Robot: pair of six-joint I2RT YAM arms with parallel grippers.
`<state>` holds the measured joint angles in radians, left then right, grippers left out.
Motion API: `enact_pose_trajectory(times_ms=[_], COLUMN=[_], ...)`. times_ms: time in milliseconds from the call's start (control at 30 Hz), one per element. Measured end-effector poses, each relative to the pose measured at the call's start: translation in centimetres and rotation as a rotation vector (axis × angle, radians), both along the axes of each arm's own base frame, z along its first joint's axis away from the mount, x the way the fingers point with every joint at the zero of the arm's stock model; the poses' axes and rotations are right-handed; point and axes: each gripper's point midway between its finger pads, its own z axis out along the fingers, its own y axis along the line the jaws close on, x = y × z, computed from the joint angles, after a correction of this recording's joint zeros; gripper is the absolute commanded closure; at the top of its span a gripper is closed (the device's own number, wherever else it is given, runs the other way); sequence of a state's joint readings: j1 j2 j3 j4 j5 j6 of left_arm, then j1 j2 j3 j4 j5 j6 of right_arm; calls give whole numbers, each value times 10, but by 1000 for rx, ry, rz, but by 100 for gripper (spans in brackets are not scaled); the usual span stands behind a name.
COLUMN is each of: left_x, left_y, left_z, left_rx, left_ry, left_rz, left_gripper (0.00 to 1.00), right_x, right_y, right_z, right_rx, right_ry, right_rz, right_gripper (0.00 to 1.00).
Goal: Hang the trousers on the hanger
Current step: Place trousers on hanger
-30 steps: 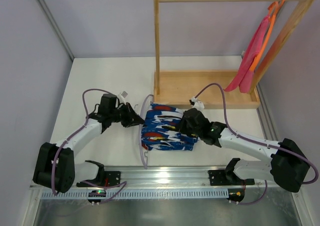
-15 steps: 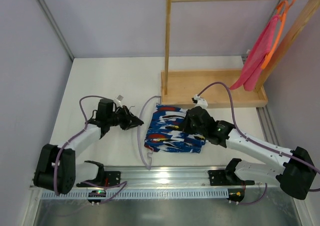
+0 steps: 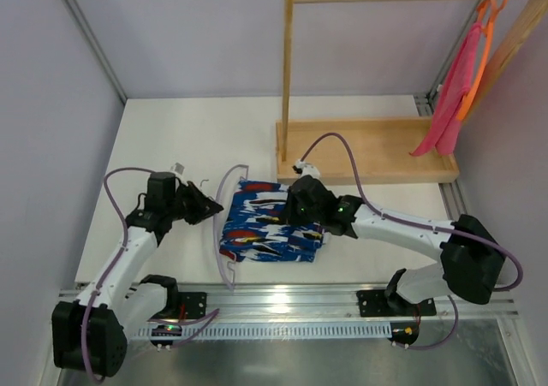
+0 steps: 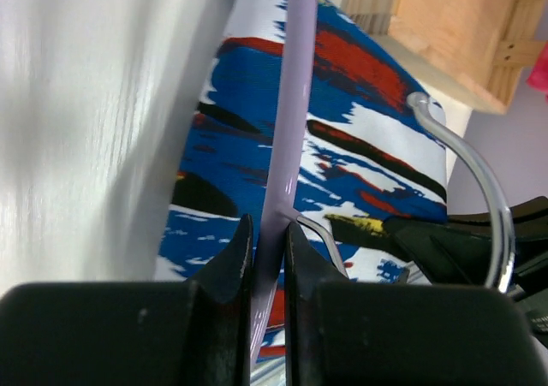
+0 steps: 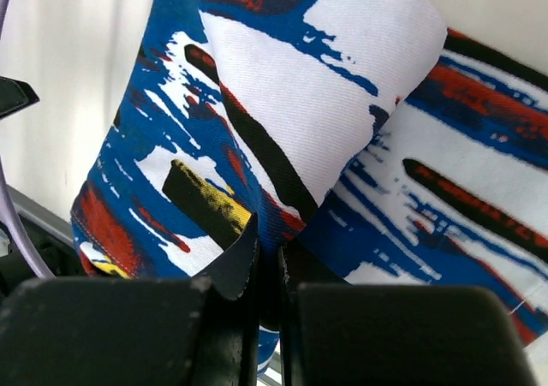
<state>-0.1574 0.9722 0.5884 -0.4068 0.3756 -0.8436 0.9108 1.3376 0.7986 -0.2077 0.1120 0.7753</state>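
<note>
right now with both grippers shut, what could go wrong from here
1. The left gripper pinches only the thin bar of the hanger, which could twist or slip out between the fingers.
2. The right gripper holds one small fold of the trousers. Pulling may lift just that layer and let the rest unfold.
3. The metal hook sits close to the left gripper and could snag it or the cloth.
</note>
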Motion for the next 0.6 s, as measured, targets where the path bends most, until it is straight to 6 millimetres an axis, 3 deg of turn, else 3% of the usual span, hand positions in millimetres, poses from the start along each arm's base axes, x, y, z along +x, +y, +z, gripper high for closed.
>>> enact_pose_trajectory(times_ms=[133, 267, 433, 600], left_x=[0, -3, -2, -2], left_y=[-3, -12, -3, 0], left_z=[8, 8, 1, -9], left_rx=[-103, -187, -114, -62], left_ry=[-87, -63, -23, 8], left_rz=[18, -5, 10, -5], left_gripper=[100, 100, 100, 100], right_x=[7, 5, 4, 13], right_y=[46, 72, 68, 43], right_z=[26, 54, 54, 54], right_rx=[25, 71, 48, -28], right_ry=[-39, -81, -76, -80], right_rz=[73, 120, 124, 78], right_gripper=[96, 96, 96, 96])
